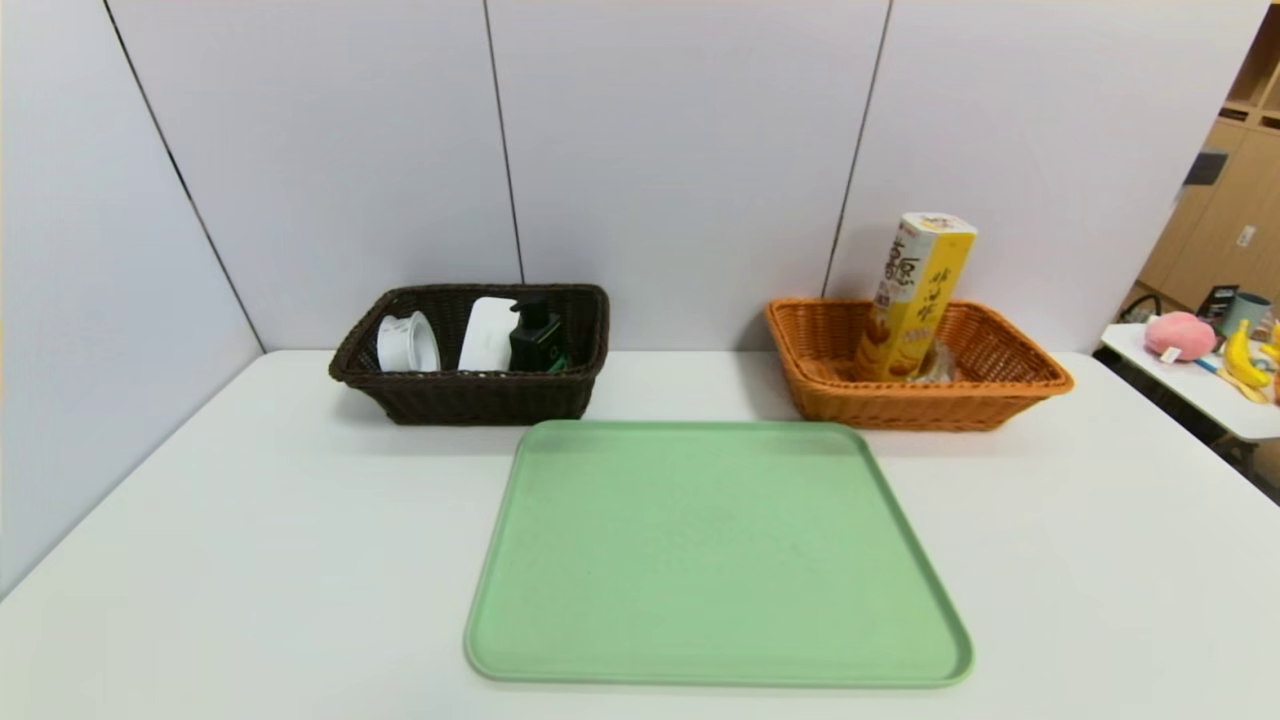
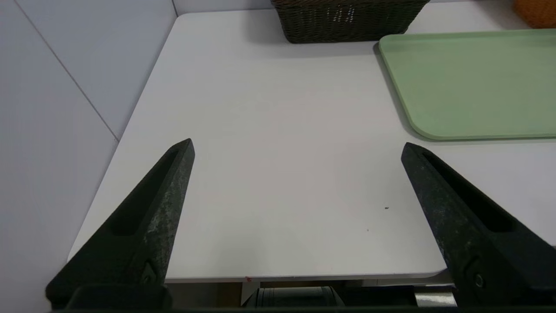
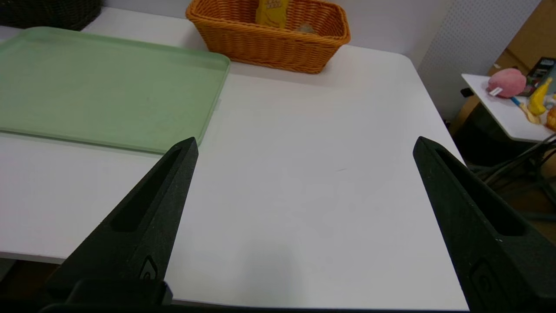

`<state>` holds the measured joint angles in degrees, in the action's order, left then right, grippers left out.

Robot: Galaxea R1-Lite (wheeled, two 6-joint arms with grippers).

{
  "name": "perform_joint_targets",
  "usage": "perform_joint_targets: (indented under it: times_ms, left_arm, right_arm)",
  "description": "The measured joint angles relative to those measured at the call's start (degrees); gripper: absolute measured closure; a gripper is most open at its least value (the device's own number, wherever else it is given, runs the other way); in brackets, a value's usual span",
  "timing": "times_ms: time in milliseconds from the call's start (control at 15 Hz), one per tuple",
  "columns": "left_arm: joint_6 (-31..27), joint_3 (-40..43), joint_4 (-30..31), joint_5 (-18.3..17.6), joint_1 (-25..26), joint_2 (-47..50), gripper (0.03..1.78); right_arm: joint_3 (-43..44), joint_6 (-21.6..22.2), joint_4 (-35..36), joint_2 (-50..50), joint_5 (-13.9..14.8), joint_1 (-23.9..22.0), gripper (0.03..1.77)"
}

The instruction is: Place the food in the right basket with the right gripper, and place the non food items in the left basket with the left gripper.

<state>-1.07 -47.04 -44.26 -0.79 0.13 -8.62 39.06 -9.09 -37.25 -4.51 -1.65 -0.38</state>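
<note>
Sorting looks done, so both the left gripper (image 2: 298,141) and right gripper (image 3: 306,138), wide and empty near us, can rest.

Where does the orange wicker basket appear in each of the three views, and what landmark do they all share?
Head view: the orange wicker basket is right of centre against the back wall, with the tall yellow snack box standing tilted in it.
Left wrist view: only a part of it shows, at the picture's top right corner.
Right wrist view: at the picture's top, near the middle.
Shared landmark: the green tray.
</note>
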Motion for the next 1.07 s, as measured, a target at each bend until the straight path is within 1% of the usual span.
perform_joint_targets:
  times_ms: [67, 133, 267, 400, 467, 600, 733, 867, 1000, 1067]
  left_arm:
    - [-0.30, 1.68, 1.93, -0.59, -0.09, 1.73, 0.12]
    - [-1.23, 4.07, 4.00, -0.96, -0.18, 3.67, 0.12]
    - [-2.45, 8.84, 9.70, -0.85, -0.34, 6.42, 0.12]
    - [-1.76, 12.04, 16.98, -0.50, -0.35, 7.80, 0.12]
    - [-1.79, 13.40, 21.11, -0.26, -0.40, 8.22, 0.12]
    - [-2.08, 17.51, 29.61, 0.68, -0.38, 8.52, 0.12]
    - [-3.08, 24.55, 39.64, 1.21, -0.40, 8.62, 0.12]
    - [-5.78, 34.65, 51.12, 1.48, -0.40, 8.64, 0.12]
    - [-7.35, 43.19, 62.34, 2.30, -0.40, 8.67, 0.12]
    - [-6.94, 45.15, 65.23, 3.05, -0.40, 8.67, 0.12]
  right_arm:
    - [-0.43, -0.09, 0.93, 1.45, 0.28, 0.05, 0.09]
    - [-0.76, 0.11, 3.44, 2.54, 0.99, 0.07, 0.09]
    - [-3.04, 0.28, 11.18, 3.78, 2.83, 0.09, 0.09]
    - [-7.39, 0.33, 20.66, 4.40, 4.82, 0.11, 0.09]
    - [-10.45, 0.15, 26.08, 4.51, 5.39, 0.11, 0.09]
    - [-17.13, -0.30, 36.41, 4.61, 5.55, 0.11, 0.09]
    - [-24.65, -0.77, 46.64, 4.61, 5.47, 0.11, 0.09]
    - [-32.41, -1.43, 55.55, 4.61, 5.36, 0.11, 0.09]
    - [-37.33, -2.06, 62.09, 4.61, 5.55, 0.11, 0.09]
    - [-38.18, -1.10, 61.45, 4.61, 5.67, 0.11, 0.09]
